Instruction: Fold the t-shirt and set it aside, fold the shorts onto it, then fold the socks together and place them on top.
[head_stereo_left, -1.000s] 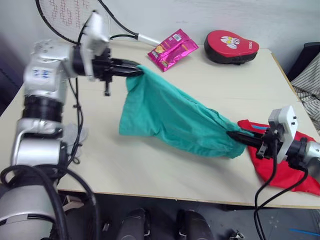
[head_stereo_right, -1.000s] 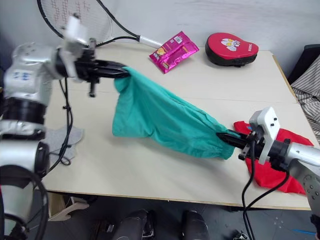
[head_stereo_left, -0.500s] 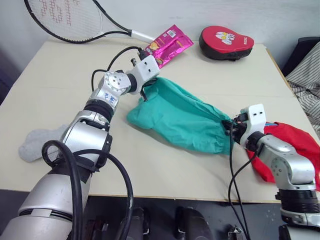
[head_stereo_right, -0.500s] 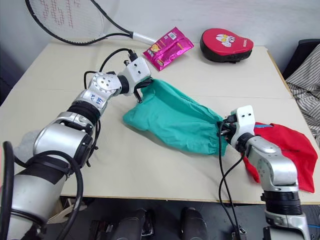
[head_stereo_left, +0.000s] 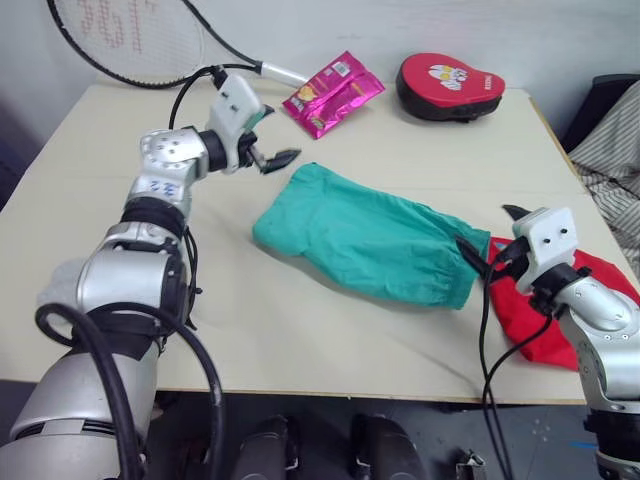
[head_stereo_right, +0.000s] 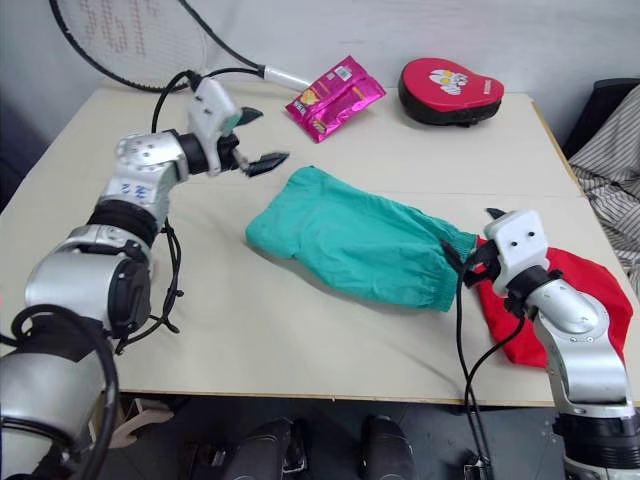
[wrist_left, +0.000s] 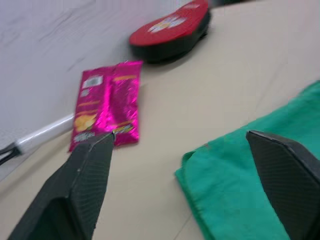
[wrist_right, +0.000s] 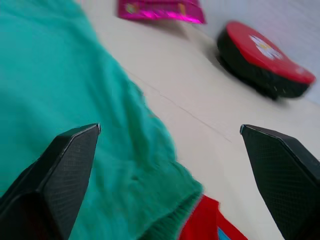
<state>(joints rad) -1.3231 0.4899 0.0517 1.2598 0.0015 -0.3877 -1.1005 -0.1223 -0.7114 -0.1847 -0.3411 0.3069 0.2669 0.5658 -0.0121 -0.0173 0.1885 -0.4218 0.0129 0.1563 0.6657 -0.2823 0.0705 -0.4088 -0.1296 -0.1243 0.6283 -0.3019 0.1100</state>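
The teal shorts (head_stereo_left: 365, 245) lie folded and loose on the middle of the table, their waistband end overlapping the edge of the red t-shirt (head_stereo_left: 595, 285) at the right. My left gripper (head_stereo_left: 272, 140) hovers open just beyond the shorts' far left corner (wrist_left: 250, 185), holding nothing. My right gripper (head_stereo_left: 492, 232) stands open right at the waistband end (wrist_right: 65, 100), its fingers apart and off the cloth. A light-grey sock (head_stereo_left: 58, 283) peeks out beside my left arm at the table's left edge.
At the back of the table lie a tennis racket (head_stereo_left: 120, 40), a pink snack packet (head_stereo_left: 335, 92) and a red padded mitt (head_stereo_left: 450, 85). Striped cloth (head_stereo_left: 615, 150) hangs beyond the table's right edge.
Both grippers have opened and let go of the shorts, which dropped from being stretched in the air to lying on the table. The left gripper pulled back toward the far left.
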